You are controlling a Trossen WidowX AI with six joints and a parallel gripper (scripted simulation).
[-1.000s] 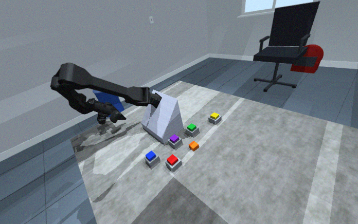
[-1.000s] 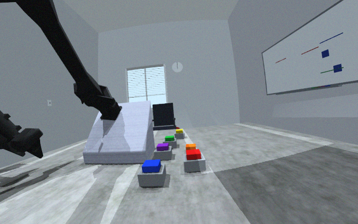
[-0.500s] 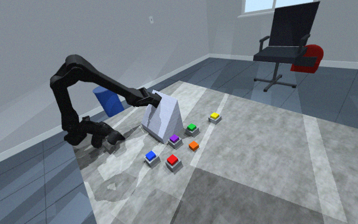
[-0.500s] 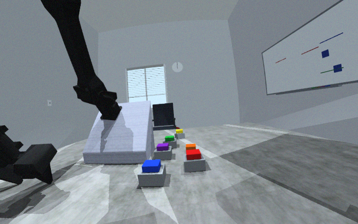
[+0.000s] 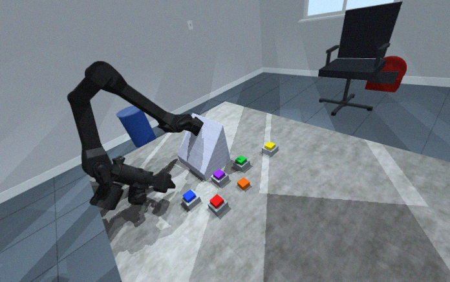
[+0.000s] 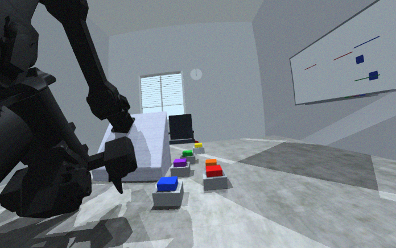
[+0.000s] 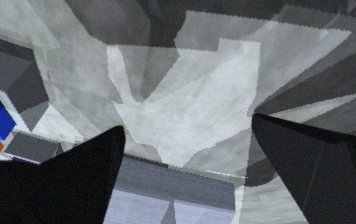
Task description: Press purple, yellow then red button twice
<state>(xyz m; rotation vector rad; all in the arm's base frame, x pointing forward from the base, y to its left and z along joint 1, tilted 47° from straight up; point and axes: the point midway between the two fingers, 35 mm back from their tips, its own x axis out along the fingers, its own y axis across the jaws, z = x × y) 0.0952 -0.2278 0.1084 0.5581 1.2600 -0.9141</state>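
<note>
My gripper (image 5: 171, 184) (image 6: 120, 186) (image 7: 188, 126) is open and empty, low over the table on the side of the wedge away from the yellow button. The purple button (image 5: 218, 174) (image 6: 179, 162) stands beside the wedge; only a sliver shows in the wrist view. The yellow button (image 5: 269, 145) (image 6: 198, 145) is the farthest out. The red button (image 5: 216, 201) (image 6: 214, 170) is in front of the orange piece. All three caps stand raised in grey housings, and the gripper is clear of them.
The blue button (image 5: 189, 196) (image 6: 167, 184) (image 7: 5, 122) is the one nearest my gripper. The green button (image 5: 240, 160) (image 6: 187, 153) lies between purple and yellow. A small orange block (image 5: 243, 183) (image 6: 210, 162) lies near red. A pale wedge (image 5: 214, 139) (image 6: 153, 140) (image 7: 175, 187) stands close by.
</note>
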